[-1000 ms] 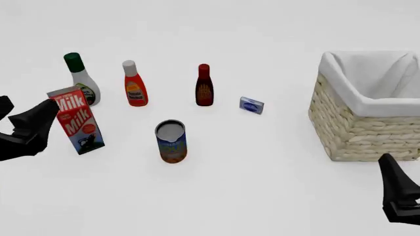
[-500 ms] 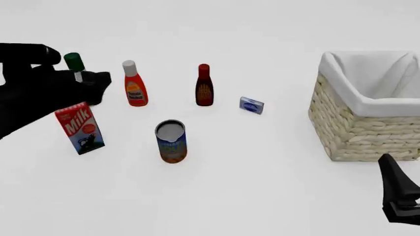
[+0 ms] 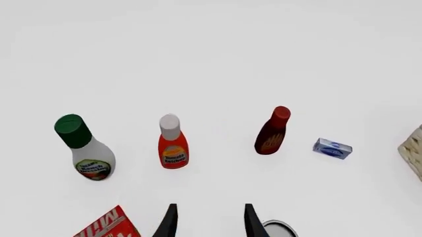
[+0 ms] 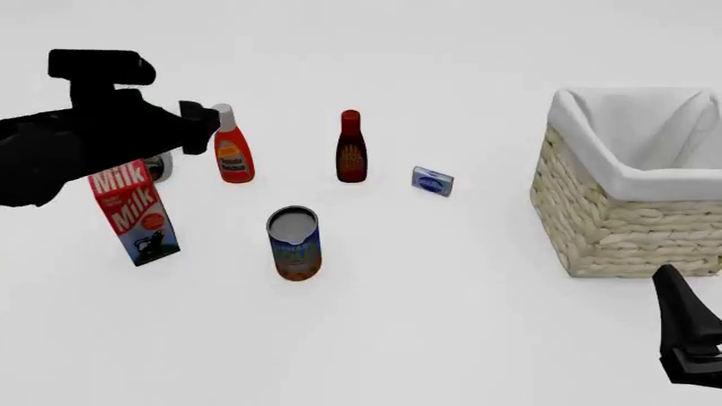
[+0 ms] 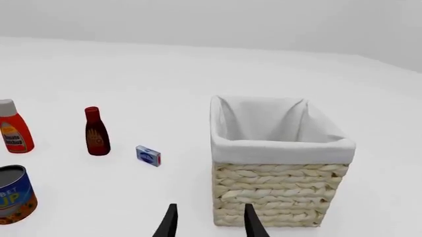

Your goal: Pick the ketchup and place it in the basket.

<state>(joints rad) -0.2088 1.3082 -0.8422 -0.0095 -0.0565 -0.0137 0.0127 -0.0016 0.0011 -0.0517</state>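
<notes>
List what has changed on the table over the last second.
The left arm swung up from beside the milk carton and forward; its open left gripper now heads toward the ketchup, holding nothing. The right gripper, bottles, can and basket have not moved.

The milk carton (image 4: pixel 134 211) bears "Milk" in white letters on red, printed twice on its visible faces. The can (image 5: pixel 15 196) shows the large letters "BET" on a blue band. The ketchup's label reads "Tomato Ketchup"; the labels on the other two bottles and the small blue box (image 4: pixel 432 181) are too small to read.
</notes>
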